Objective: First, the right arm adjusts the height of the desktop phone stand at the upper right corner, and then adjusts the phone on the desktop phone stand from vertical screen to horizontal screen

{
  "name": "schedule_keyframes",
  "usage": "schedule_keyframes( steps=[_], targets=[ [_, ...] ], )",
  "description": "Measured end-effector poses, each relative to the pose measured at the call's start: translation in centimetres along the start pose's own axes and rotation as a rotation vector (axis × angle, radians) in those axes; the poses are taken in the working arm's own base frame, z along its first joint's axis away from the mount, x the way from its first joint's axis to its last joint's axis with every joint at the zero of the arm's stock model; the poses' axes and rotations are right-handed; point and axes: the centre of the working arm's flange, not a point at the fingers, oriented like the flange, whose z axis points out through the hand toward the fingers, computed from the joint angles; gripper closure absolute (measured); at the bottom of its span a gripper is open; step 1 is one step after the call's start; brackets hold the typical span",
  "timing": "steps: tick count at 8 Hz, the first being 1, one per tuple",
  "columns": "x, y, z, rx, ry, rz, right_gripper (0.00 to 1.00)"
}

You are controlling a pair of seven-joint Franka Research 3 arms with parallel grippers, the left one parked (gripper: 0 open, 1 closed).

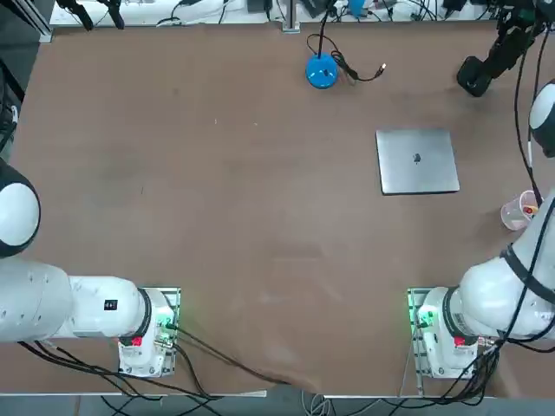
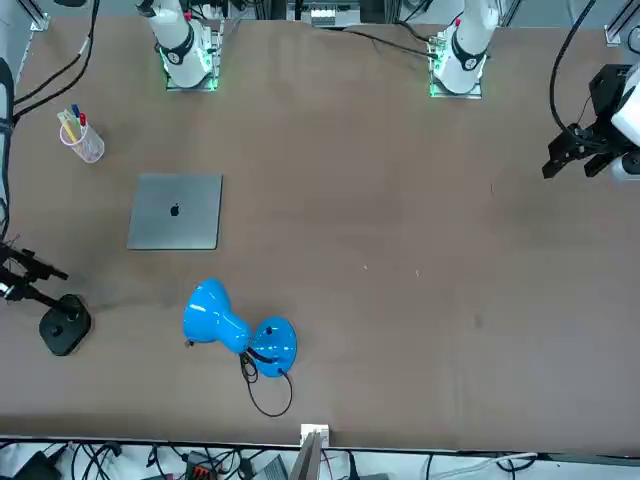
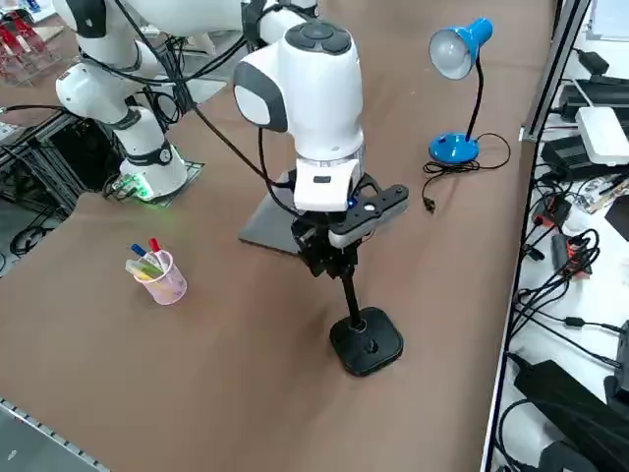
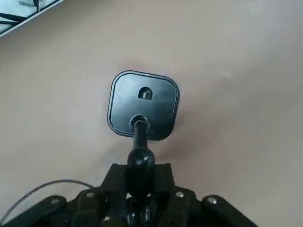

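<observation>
My right gripper (image 4: 140, 182) is closed on the upper pole of the desktop phone stand (image 4: 143, 105), fingers nearly together, and beneath it the base sits flat near the table's far right corner — beyond the silver laptop (image 1: 417, 161). I judge the height step underway; the turn to horizontal seems still to do — though I can't make out the phone

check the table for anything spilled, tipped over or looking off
Nothing looks spilled, tipped or damaged: the pen cup and blue desk lamp stand upright and the laptop lies closed. The phone stand's base sits on the table, its pole at the right gripper.
</observation>
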Motion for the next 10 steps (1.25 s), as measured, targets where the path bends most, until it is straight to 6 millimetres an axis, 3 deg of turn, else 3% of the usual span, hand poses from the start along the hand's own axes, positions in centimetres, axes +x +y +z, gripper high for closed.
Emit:
schedule_keyframes(
  steps=[4,5,6,7,9,10],
  targets=[
    [0.0,0.1,0.0,0.001,0.001,0.003,0.7],
    [0.1,0.2,0.5,-0.001,-0.005,0.004,0.65],
    [0.1,0.4,0.9,-0.004,-0.009,0.005,0.59],
    [0.3,0.7,0.8,-0.007,-0.005,0.008,0.39],
    [0.7,1.2,-0.1,-0.02,0.015,0.003,0.25],
    [0.8,1.3,-0.9,-0.041,0.025,-0.016,0.09]
  ],
)
